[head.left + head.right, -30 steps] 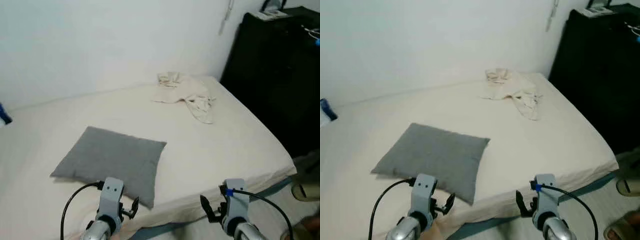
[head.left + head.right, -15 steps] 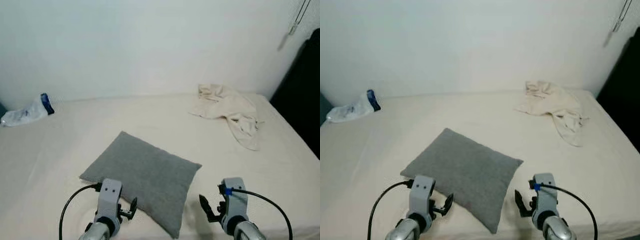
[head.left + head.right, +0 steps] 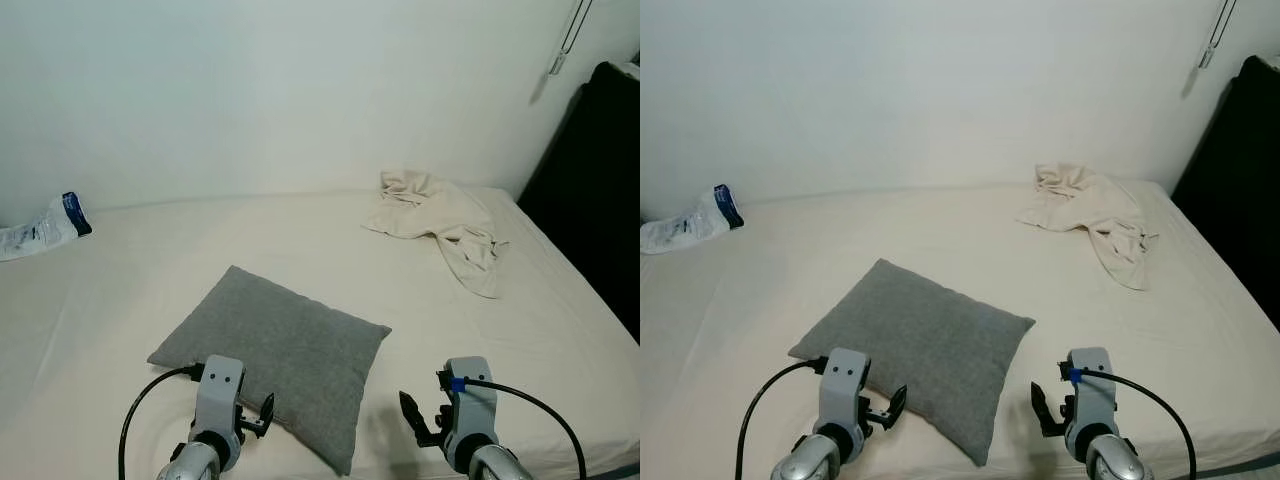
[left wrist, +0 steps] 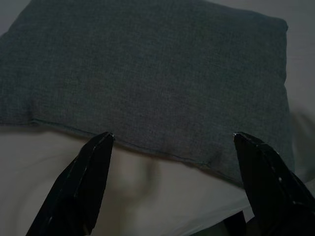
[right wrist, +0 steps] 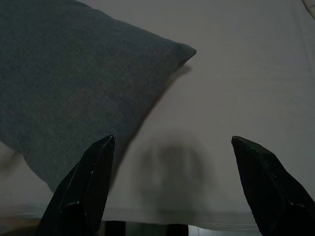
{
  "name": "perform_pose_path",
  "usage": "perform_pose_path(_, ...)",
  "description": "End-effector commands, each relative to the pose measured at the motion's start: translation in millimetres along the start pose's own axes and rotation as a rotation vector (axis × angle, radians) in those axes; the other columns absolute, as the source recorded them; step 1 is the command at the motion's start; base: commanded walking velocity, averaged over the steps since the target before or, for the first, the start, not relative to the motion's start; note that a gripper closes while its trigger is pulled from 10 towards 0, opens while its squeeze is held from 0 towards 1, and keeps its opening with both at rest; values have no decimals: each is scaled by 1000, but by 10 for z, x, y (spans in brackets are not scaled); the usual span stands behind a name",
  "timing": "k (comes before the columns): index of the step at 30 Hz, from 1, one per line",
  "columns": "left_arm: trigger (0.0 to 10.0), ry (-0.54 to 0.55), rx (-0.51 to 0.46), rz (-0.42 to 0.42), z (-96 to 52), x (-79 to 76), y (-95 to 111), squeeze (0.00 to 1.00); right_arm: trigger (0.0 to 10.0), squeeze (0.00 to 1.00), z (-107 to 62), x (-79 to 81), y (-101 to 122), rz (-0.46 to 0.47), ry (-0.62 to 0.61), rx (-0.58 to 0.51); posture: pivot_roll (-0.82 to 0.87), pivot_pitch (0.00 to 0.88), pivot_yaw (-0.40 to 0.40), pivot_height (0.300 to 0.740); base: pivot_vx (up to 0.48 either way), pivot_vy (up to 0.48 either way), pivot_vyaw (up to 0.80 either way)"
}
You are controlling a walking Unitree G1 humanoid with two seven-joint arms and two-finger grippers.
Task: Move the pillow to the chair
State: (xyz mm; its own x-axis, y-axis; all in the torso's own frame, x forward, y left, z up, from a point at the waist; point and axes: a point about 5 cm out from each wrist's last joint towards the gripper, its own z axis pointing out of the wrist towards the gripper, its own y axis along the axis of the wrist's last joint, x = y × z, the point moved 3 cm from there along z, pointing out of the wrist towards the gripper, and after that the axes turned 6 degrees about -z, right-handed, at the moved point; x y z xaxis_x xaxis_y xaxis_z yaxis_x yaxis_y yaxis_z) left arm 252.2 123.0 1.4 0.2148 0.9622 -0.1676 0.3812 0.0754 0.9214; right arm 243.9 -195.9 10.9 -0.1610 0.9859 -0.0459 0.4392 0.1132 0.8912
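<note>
A grey pillow (image 3: 275, 355) lies flat on the cream bed (image 3: 560, 330), a corner pointing toward me. My left gripper (image 3: 262, 418) hovers open just above the pillow's near edge. In the left wrist view its fingers (image 4: 78, 187) spread wide before the pillow (image 4: 147, 73). My right gripper (image 3: 412, 418) stands open over bare sheet, to the right of the pillow's near corner. The right wrist view has the pillow (image 5: 69, 83) beside one of its fingers (image 5: 86, 191), with bare sheet between the two.
A crumpled beige cloth (image 3: 440, 215) lies at the bed's far right. A plastic bag with a blue mark (image 3: 45, 230) sits at the far left by the white wall. Dark furniture (image 3: 600, 190) stands to the right of the bed.
The camera has swung left: pillow and cloth now sit further right, the plastic bag has come into view, the dark furniture has slid toward the edge. Both grippers stay open.
</note>
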Motion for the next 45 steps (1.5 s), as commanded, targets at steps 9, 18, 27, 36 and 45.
perform_pose_path(9,10000,12,34,1,-15,29,-78,0,10000,0,-8,4,-71,23,-4,26,-91,108,41,740,-334,0,0)
perform_pose_path(18,10000,21,26,2,-18,37,-68,0,10000,0,-11,-3,-80,28,-9,34,-92,110,40,740,-183,0,0)
perform_pose_path(27,10000,19,23,13,-17,42,-57,0,10000,0,-9,-8,-87,52,-15,37,-93,113,41,740,0,0,0)
perform_pose_path(36,10000,4,-7,-3,40,15,46,0,10000,0,6,-27,-114,73,-29,55,-92,110,45,725,0,0,0)
perform_pose_path(45,10000,0,-22,-11,88,9,114,0,10000,0,38,-104,-100,93,-77,49,-88,102,48,680,0,0,0)
